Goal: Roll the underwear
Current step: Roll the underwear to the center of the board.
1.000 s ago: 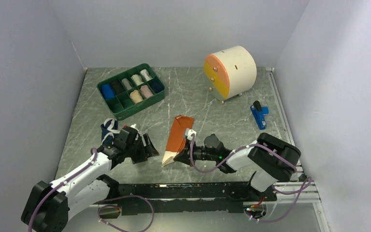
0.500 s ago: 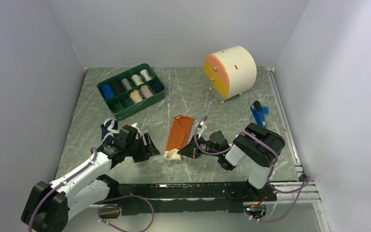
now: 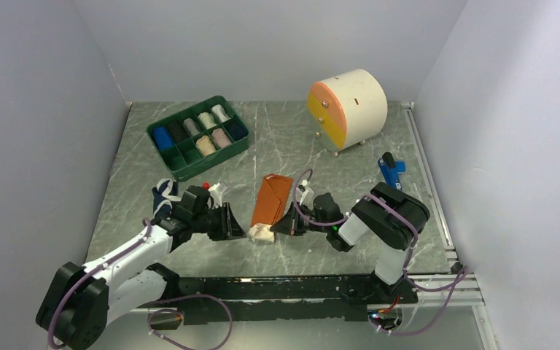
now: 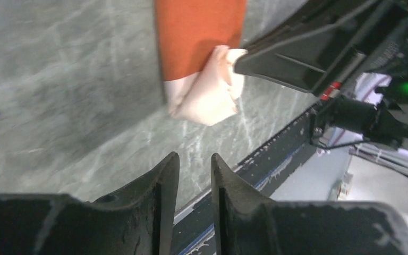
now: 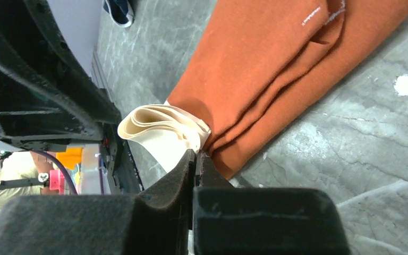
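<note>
The orange underwear (image 3: 270, 200) lies mid-frame in the top view. Its long axis runs from upper right down to its cream end (image 3: 261, 233) at lower left. The right gripper (image 3: 281, 228) is pinched shut on that end from the right. The left gripper (image 3: 240, 230), jaws slightly apart and empty, faces it from the left, just beside.

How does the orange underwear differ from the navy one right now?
The orange underwear lies folded in a long strip; the navy underwear sits bunched in a heap to its left. The orange one's cream end is curled up, pinched by the right gripper; no gripper touches the navy one. Both rest on the table, neither fully rolled.
</note>
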You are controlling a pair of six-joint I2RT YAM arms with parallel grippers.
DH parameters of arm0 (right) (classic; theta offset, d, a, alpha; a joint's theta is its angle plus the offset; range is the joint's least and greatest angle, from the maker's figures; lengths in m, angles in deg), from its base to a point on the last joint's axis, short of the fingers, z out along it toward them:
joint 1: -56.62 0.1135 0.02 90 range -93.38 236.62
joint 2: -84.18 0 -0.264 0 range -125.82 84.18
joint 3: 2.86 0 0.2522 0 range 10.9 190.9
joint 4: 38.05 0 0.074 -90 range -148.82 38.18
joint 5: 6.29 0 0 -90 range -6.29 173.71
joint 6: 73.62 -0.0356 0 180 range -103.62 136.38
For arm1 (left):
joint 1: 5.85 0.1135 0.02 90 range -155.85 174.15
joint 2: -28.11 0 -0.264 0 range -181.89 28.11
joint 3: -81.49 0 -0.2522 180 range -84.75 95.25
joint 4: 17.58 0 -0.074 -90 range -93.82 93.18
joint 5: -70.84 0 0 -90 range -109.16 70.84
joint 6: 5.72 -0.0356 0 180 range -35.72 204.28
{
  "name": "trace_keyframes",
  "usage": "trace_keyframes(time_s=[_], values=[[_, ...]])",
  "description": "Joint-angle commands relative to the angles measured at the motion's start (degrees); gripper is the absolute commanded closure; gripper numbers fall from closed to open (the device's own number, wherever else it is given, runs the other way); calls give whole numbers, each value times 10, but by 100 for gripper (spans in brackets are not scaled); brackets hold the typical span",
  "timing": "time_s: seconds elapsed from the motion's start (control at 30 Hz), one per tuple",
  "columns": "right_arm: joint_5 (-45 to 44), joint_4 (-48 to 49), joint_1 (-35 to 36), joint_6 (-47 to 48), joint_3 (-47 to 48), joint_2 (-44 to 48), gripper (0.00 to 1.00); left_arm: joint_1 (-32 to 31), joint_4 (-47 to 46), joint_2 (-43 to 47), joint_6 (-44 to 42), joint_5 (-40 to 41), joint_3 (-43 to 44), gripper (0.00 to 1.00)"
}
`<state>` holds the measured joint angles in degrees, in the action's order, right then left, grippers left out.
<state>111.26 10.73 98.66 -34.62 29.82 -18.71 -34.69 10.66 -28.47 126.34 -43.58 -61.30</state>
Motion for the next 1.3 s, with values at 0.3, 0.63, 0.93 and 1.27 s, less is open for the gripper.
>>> trace_keyframes(time_s=[0.3, 0.63, 0.93, 1.27], values=[[-5, -37, -5, 0, 20, -5, 97, -6, -224, -90, 7, -151, -12, 64], [-15, -64, -7, -5, 22, 9, 89, -31, -254, -196, 8, -93, 24, 70], [-30, -168, -7, 42, 33, 83, 63, -34, -246, -220, 11, -34, 34, 72], [-99, -325, -4, 122, 56, 220, 61, -37, -234, -227, 3, -26, 42, 72]])
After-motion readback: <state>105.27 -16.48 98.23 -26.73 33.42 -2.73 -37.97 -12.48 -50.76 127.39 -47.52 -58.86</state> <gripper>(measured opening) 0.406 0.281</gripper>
